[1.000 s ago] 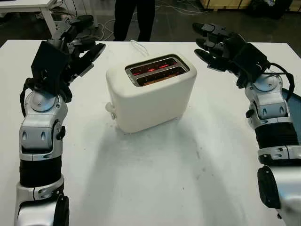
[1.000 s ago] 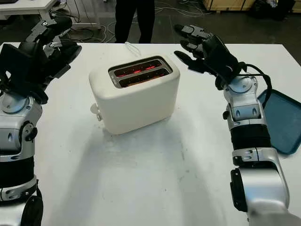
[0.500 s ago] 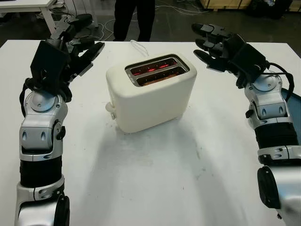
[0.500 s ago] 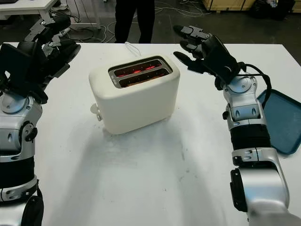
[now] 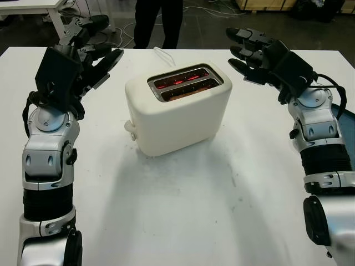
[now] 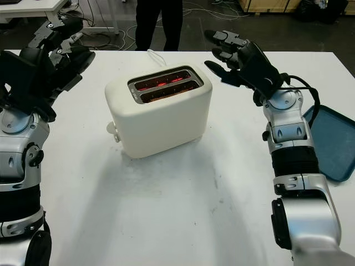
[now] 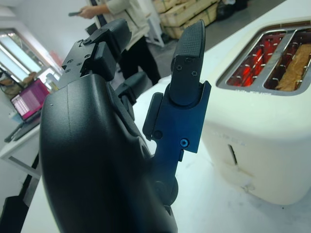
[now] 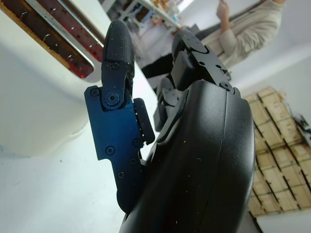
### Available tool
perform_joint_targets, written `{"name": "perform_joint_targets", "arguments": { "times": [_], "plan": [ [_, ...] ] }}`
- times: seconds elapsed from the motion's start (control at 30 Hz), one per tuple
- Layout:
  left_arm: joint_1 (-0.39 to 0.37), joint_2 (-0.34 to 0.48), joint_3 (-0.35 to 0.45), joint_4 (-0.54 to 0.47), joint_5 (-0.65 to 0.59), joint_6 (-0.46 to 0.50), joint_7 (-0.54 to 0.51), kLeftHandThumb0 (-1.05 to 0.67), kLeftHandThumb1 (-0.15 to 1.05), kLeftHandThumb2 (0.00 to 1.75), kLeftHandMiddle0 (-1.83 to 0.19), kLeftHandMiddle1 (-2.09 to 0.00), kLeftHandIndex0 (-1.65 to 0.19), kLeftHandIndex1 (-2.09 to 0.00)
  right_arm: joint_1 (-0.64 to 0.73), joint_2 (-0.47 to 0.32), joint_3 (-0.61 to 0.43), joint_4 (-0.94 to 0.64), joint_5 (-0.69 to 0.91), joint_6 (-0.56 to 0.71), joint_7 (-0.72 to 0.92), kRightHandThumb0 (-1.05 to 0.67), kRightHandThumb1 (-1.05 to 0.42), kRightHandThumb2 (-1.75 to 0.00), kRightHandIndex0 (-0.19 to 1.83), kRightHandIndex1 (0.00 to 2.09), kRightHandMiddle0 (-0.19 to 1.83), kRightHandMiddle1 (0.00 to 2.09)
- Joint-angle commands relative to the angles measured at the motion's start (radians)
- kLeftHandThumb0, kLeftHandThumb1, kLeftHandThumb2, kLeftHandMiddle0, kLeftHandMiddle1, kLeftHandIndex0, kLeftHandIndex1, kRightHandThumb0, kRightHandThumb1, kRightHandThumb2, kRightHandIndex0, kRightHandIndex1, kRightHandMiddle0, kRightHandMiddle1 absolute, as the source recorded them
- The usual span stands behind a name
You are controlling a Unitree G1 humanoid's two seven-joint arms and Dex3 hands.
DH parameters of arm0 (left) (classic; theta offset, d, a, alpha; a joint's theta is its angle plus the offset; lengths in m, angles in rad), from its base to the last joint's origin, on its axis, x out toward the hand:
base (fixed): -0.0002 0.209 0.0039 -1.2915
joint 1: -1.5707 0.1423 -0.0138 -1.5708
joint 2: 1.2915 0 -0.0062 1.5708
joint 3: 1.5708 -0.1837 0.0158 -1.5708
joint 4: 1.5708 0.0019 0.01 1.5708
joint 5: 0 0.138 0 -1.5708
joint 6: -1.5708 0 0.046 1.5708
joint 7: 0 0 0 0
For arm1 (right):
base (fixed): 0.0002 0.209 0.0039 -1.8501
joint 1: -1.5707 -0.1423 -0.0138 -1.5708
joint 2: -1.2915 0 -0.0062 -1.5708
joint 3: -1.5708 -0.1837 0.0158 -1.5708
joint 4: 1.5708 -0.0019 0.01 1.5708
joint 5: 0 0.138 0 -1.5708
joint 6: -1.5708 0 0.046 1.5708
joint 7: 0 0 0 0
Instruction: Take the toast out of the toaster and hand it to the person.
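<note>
A cream toaster (image 5: 177, 113) stands in the middle of the white table, its two slots glowing red. A slice of toast (image 7: 295, 68) sits down inside the slot nearer me. My left hand (image 5: 91, 52) is raised in the air to the left of the toaster, open and holding nothing. My right hand (image 5: 249, 52) is raised to the right of the toaster at about the height of its top, also open and holding nothing. A person (image 5: 158, 22) in dark trousers stands at the table's far edge, behind the toaster.
A blue tray (image 6: 330, 141) lies at the table's right edge beside my right forearm. The toaster's white cord (image 5: 162, 54) runs back toward the far edge. Another white table (image 5: 33, 8) stands at the far left, with wooden crates (image 5: 266, 4) at the far right.
</note>
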Motion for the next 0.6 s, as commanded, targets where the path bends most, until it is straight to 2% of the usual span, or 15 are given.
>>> {"name": "perform_joint_targets", "arguments": {
  "times": [0.0,0.57],
  "plan": [
    [0.003,0.005,0.0,-0.007,0.011,0.007,0.006,-0.5,0.92,0.08,-0.01,-1.04,-0.18,-0.63,0.003,0.004,0.005,-0.004,-0.008,0.001,-0.009,-0.67,-0.92,-0.4,0.35,0.02,0.35,0.01],
    [-0.004,0.006,0.0,-0.002,0.004,0.002,-0.003,-0.5,0.92,0.07,0.0,-1.05,-0.18,-0.62,-0.001,0.005,0.006,0.003,-0.009,-0.014,-0.011,-0.67,-0.92,-0.4,0.36,0.02,0.37,0.01]
  ]
}}
